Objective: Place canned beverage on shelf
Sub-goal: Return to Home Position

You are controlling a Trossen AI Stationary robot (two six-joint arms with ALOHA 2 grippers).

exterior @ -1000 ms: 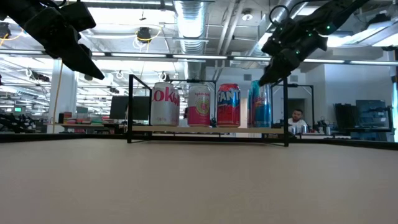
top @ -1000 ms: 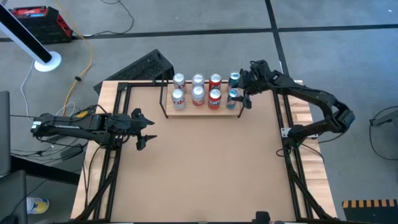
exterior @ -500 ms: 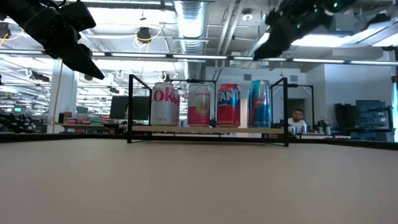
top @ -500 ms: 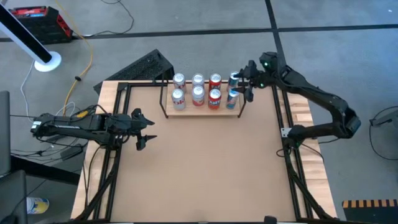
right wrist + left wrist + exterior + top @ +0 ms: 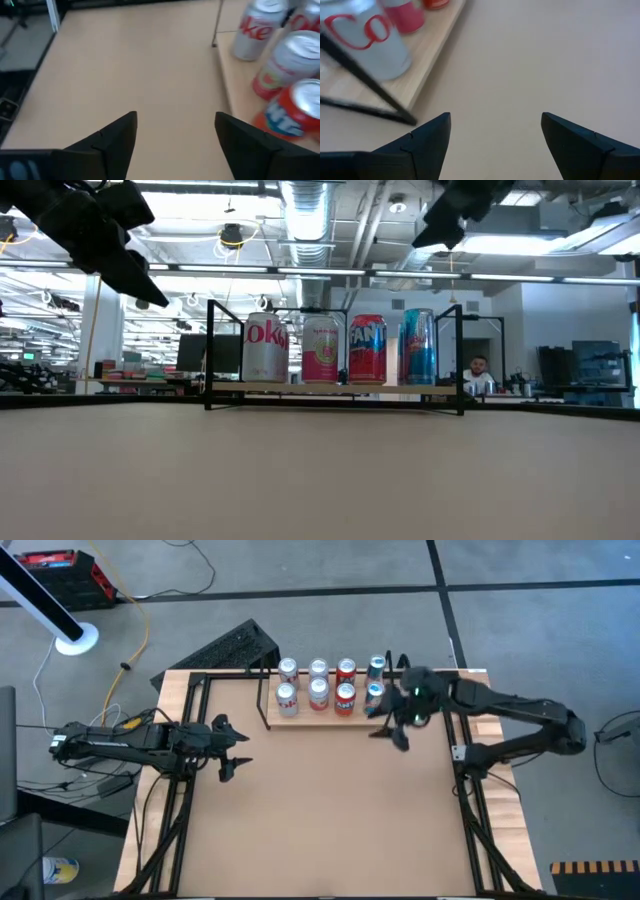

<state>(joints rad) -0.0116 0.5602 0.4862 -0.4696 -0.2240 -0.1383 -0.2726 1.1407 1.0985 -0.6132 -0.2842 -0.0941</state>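
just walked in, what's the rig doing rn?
Stocking looks done: eight cans stand in two rows of four on the shelf. The right claw hangs open and empty above the table, just in front of the shelf's right end. The left claw hovers open and empty over the table's left side. Neither touches a can.

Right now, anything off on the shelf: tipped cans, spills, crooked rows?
Nothing stands out. Eight cans stand upright in two rows of four on the shelf. The right gripper hangs open in front of it; the left gripper hovers open at the left.
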